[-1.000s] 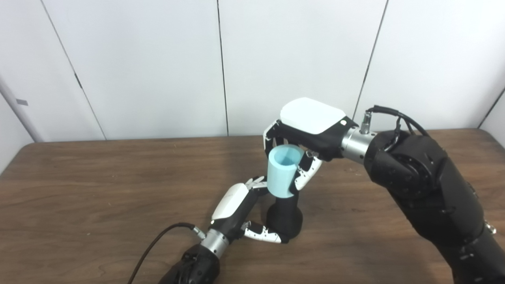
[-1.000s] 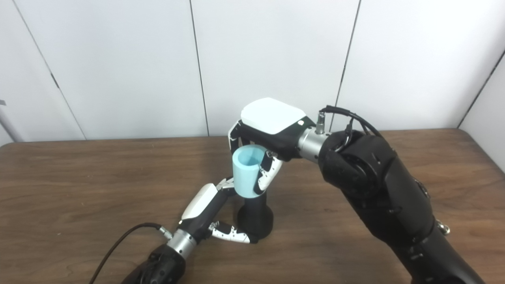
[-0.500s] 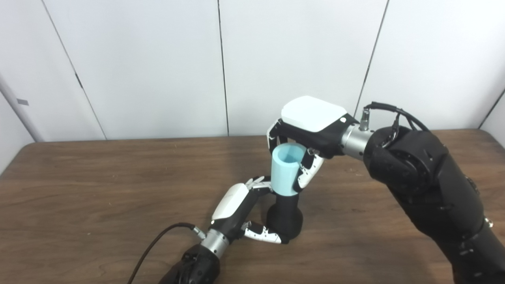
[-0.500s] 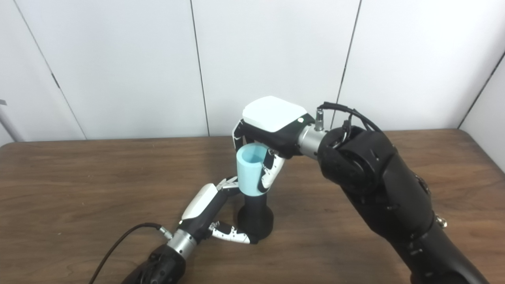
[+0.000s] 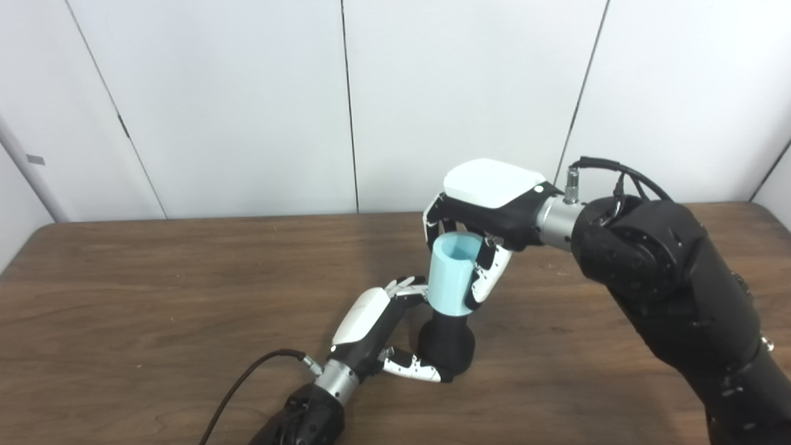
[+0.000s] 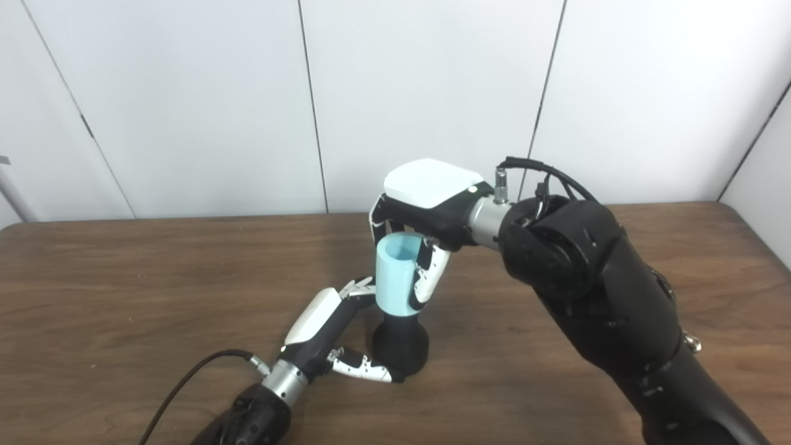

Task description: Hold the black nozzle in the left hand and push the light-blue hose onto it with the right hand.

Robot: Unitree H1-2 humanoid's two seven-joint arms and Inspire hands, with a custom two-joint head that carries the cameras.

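Left hand [image 5: 377,334]: it is reaching in nearest the camera, just left of the black nozzle [image 5: 446,346], wrapping the nozzle's wide base with a thumb curling round the front and fingertips touching the upper stem.
Black nozzle: it is standing upright on the wooden table [image 5: 123,321], a bulbous matte base narrowing upward into a stem that is disappearing into the hose.
Light-blue hose [image 5: 451,275]: a short, smooth, pale-blue tube, open end facing up, sitting directly above the nozzle base with its lower rim covering the stem; how deep the stem is reaching inside probably cannot be judged from here.
Key relation: the hose's long axis is running near vertical, leaning slightly, roughly in line with the nozzle stem, so the coming push appears to be straight down toward the base.
Right hand [image 6: 426,204]: it is arching over from behind and to the right of the nozzle, fingers and thumb clamping the hose's upper sides.
Beyond: white wall panels are standing behind the nozzle.
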